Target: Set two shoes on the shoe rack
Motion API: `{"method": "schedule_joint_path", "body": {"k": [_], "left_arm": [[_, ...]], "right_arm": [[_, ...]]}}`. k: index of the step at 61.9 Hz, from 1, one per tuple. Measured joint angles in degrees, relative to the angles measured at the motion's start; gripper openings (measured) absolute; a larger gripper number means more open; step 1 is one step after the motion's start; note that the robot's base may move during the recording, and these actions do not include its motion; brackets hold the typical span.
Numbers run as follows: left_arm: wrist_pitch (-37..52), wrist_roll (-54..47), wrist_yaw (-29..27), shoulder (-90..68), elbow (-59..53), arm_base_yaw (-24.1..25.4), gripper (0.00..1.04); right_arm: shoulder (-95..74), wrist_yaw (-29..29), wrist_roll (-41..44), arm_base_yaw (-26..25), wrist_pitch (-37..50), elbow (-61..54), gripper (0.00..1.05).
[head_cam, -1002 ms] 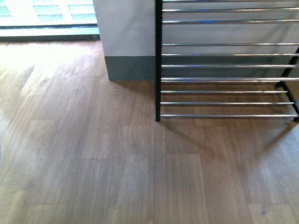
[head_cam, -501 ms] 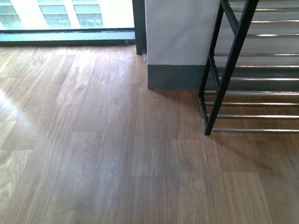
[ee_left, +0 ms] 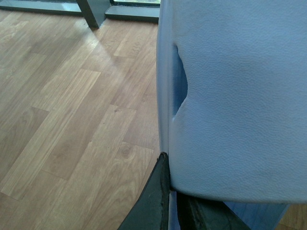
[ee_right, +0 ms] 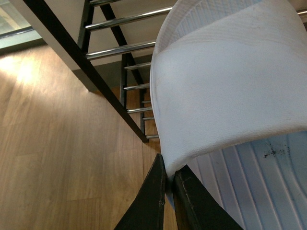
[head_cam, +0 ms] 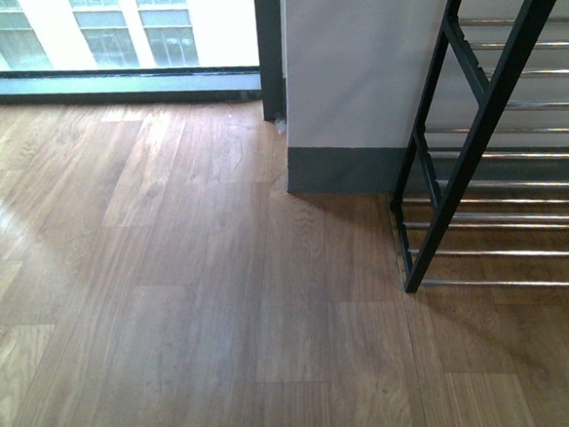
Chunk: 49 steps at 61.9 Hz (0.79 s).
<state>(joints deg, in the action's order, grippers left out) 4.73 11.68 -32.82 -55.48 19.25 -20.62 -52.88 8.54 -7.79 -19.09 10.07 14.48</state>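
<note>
Left gripper (ee_left: 169, 189): jaws pinch the white sole edge of the first shoe (ee_left: 240, 96), which fills the view just beyond them, above the wooden floor (ee_left: 62, 96). Right gripper (ee_right: 169, 179): jaws likewise pinch the second shoe (ee_right: 230, 81). The shoe rack (ee_right: 72, 48) stands beyond, apart.

Black grippers as seen in the two wrist views.
The left gripper (ee_left: 169, 188) is a pair of matte black wedges, broad at the base and tapering to thin tips. The right gripper (ee_right: 168, 168) is a like black tapered pair with a faint sheen along its edges.
</note>
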Motion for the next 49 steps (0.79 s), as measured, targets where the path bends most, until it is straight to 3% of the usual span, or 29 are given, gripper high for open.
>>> {"method": "schedule_joint_path", "body": {"k": [11, 17, 23, 49], "left_arm": [[0.00, 0.00, 0.00, 0.00, 0.00, 0.00, 0.02], [0.00, 0.00, -0.02, 0.00, 0.00, 0.00, 0.02], [0.00, 0.00, 0.00, 0.00, 0.00, 0.00, 0.02], [0.00, -0.02, 0.00, 0.00, 0.00, 0.00, 0.02]], "right_arm": [[-0.28, -0.48, 0.09, 0.02, 1.07, -0.31, 0.02], [-3.91, -2.97, 1.14, 0.04, 20.98, -5.86, 0.02], [-5.29, -3.30, 1.84, 0.00, 31.82, -7.91, 0.02], [-5.53, -3.91, 2.93, 0.07, 33.99, -7.74, 0.02]]}}
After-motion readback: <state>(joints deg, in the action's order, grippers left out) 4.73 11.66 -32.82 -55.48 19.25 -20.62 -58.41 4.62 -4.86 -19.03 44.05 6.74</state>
